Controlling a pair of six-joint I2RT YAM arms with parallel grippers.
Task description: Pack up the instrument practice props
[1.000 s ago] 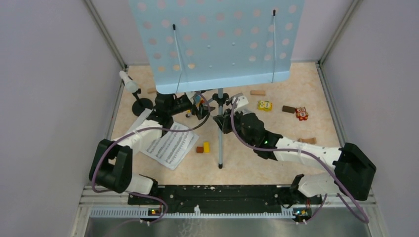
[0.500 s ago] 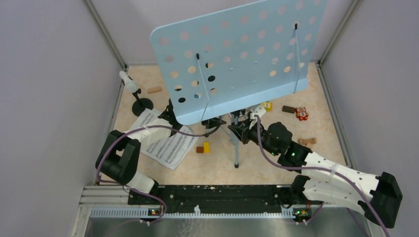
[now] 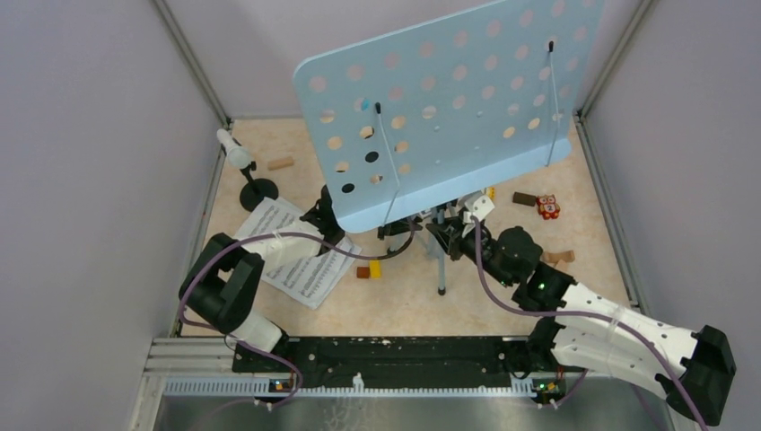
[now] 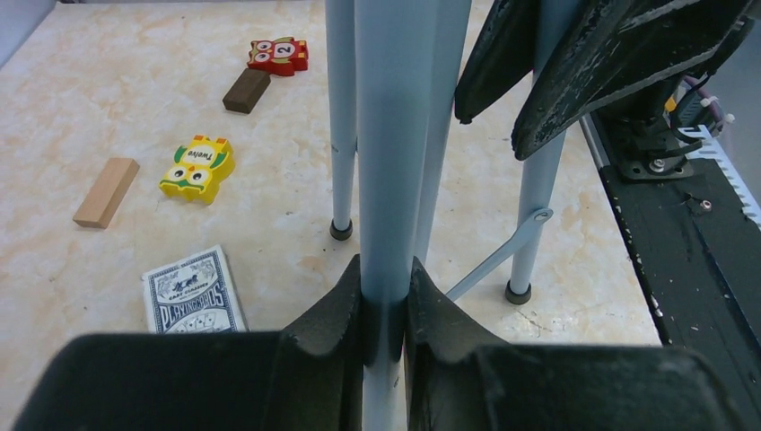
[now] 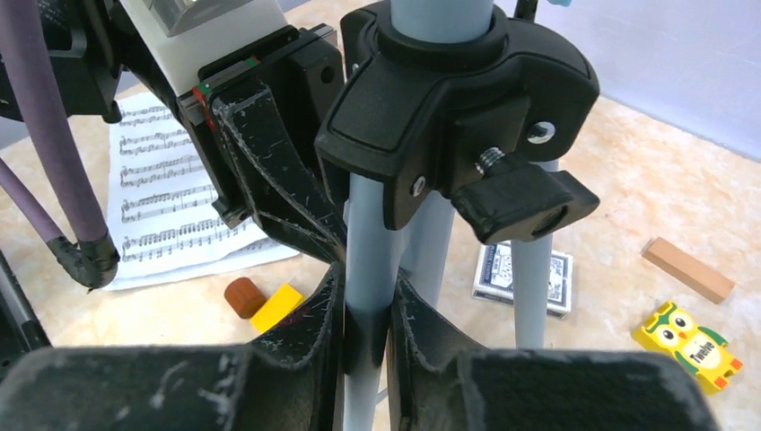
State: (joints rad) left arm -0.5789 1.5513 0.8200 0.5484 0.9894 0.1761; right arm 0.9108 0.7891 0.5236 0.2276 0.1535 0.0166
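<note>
The light-blue music rack [image 3: 449,108] is found standing on its tripod legs [image 4: 341,135] near the middle of the table [image 3: 592,206], with its perforated desk tilted to one side. It is held by both arms at once. The left gripper [image 4: 386,310] is closed on one pale tube of the stand, its fingers [image 4: 323,323] pressed against either side of it. The right gripper [image 5: 366,314] is likewise pinched on a tube directly beneath the black collar [image 5: 422,99] and its thumbscrew. Each gripper is seen just beyond the other's fingers. This paired hold is judged to steady a tall, top-heavy item so that it can be collapsed or shifted without toppling. Two rubber feet appear to rest on the table beyond the left fingers; whether weight is still carried there cannot be told. The sheet-music pages [image 5: 166,206] lie flat beyond and to the left of the right fingers. A card deck [image 4: 193,292] lies just left of the left fingers, with a yellow owl block [image 4: 197,168] and a plain wooden block [image 4: 106,190] further out. A white toy microphone [image 3: 235,151] stands in a black round-based holder [image 3: 258,190], well apart from both grippers and not yet packed.
</note>
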